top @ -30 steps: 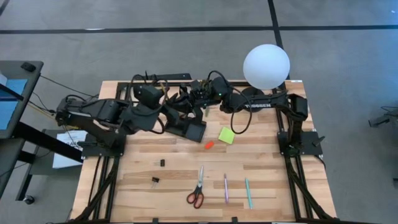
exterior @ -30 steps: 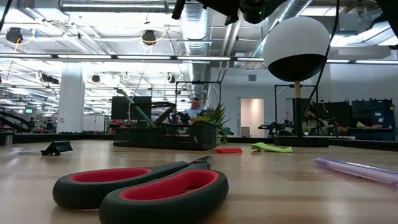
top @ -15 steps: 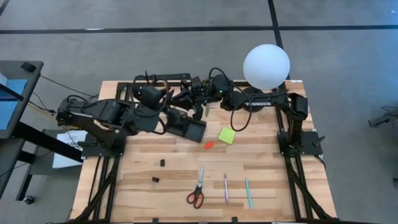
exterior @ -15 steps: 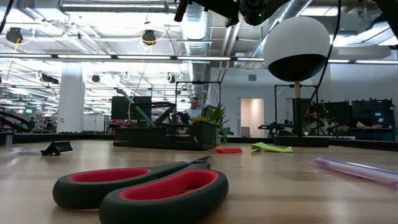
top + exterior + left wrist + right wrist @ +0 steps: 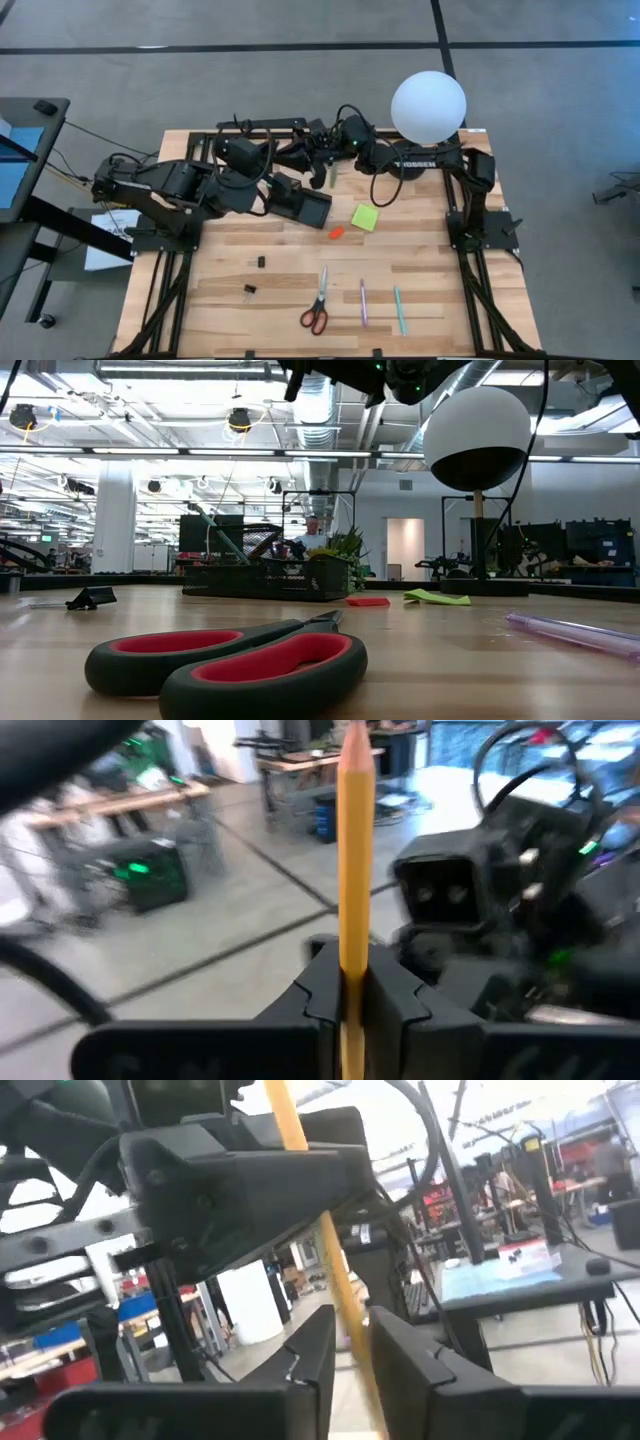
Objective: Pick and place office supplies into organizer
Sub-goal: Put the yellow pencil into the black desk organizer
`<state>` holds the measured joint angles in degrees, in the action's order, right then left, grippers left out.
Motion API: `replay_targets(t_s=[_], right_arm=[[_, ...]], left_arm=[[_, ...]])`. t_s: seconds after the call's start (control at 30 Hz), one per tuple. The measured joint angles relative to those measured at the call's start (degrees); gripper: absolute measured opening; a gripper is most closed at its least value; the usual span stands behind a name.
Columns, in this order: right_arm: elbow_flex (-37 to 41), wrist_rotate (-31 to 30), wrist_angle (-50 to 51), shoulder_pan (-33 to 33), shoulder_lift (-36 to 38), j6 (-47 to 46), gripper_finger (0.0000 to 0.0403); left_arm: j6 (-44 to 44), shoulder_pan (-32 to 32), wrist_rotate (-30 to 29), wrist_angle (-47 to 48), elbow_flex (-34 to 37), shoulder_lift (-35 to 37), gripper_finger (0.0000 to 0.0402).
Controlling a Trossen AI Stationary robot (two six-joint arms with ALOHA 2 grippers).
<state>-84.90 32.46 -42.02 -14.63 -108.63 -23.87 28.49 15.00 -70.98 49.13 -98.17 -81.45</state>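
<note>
Two grippers on one yellow pencil [image 5: 355, 870], above the organizer [image 5: 300, 205].
Left gripper [image 5: 352, 995] pinching it; right gripper [image 5: 348, 1342] loosely spread, at 12 o'clock on the table [image 5: 420, 270].

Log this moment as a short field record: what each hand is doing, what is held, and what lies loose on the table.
left hand: shut on yellow pencil
right hand: fingers apart either side of same pencil, above organizer
loose on table: scissors, purple pen, teal pen, sticky pad, eraser, two black clips
</note>
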Motion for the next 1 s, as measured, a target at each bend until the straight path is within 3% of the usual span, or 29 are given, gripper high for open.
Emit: replay_targets(t_s=[0.17, 0.37, 0.6, 0.7, 0.8, 0.9, 1.0], right_arm=[[0.02, 7.90, -0.09, -1.35, 0.43, 0.93, 0.0102], [0.02, 16.48, -0.04, -3.51, 0.44, -7.08, 0.0154], [2.07, 40.95, -0.06, -6.14, 4.06, -22.00, 0.0163], [5.05, 42.57, -0.11, -5.18, 8.39, -22.39, 0.0150], [7.12, 42.77, -0.40, -4.04, 12.85, -22.21, 0.0135], [7.41, 42.44, -0.08, -2.60, 16.23, -22.33, 0.0122], [7.38, 41.82, -0.37, -0.80, 19.78, -22.29, 0.0112]], left_arm=[[-0.49, -0.02, -1.88, -0.17, -0.04, 0.59, 0.0007], [0.32, -1.59, -1.24, 2.76, -0.07, 1.02, 0.0007], [15.44, -3.62, -0.21, 15.46, -0.04, 0.78, 0.0007], [22.09, -4.05, 0.63, 20.74, 0.88, 0.32, 0.0007], [26.27, -4.83, 1.92, 19.69, 5.60, -0.44, 0.0007], [26.80, -6.15, 5.24, 10.13, 12.38, -0.27, 0.0007], [19.92, -7.73, 10.43, -3.53, 19.09, -0.62, 0.0007]])
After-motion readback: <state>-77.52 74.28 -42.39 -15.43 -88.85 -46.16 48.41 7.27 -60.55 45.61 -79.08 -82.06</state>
